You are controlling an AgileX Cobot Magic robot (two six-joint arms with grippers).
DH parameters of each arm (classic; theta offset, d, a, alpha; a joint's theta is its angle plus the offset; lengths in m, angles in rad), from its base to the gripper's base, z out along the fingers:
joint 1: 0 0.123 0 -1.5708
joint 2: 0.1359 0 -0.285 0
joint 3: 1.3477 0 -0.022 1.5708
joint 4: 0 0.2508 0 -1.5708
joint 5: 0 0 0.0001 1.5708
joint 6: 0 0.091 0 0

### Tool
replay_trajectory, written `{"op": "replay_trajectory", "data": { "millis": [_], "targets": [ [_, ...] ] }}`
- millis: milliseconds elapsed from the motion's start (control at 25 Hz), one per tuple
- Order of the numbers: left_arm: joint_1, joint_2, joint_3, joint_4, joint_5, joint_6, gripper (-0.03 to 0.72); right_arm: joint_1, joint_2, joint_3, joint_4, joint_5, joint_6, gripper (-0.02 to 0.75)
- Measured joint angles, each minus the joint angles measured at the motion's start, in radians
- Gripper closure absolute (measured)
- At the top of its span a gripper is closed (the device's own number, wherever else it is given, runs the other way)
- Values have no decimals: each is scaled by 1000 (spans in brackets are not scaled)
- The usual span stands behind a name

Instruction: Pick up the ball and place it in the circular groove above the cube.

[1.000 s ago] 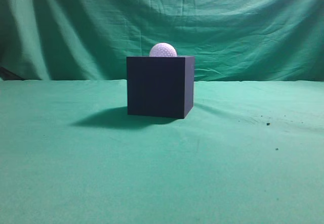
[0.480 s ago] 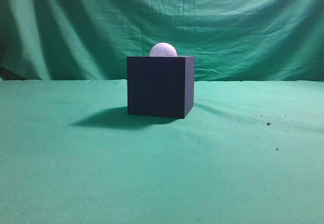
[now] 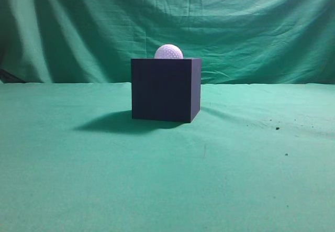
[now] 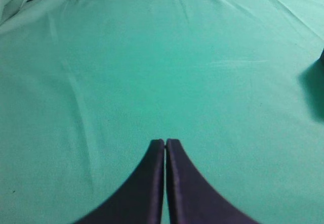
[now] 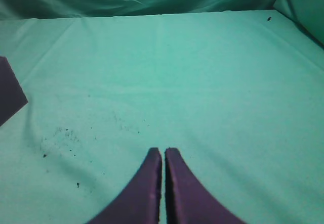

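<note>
1. While the small white dimpled golf ball [image 3: 168, 51] is sitting on top of the dark navy matte cube [image 3: 165, 89], its lower part is lying sunk below the cube's top edge.
2. Neither arm is showing in the exterior view; the cube is standing alone on the green cloth-covered table [image 3: 104, 179].
3. The left gripper [image 4: 165, 143] is hovering low over bare cloth, its dark fingers pressed together and holding nothing.
4. The right gripper [image 5: 163, 151] is likewise hanging closed and empty, with a corner of the cube [image 5: 9, 95] showing at the left edge of its wrist view.
</note>
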State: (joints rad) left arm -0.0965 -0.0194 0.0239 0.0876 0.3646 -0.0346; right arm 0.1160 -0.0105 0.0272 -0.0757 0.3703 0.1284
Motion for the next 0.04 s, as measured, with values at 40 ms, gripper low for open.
{"op": "replay_trajectory", "data": {
  "millis": [40],
  "targets": [
    [0,0,0,0,0,0,688,0,0,0,0,0,0,738]
  ]
}}
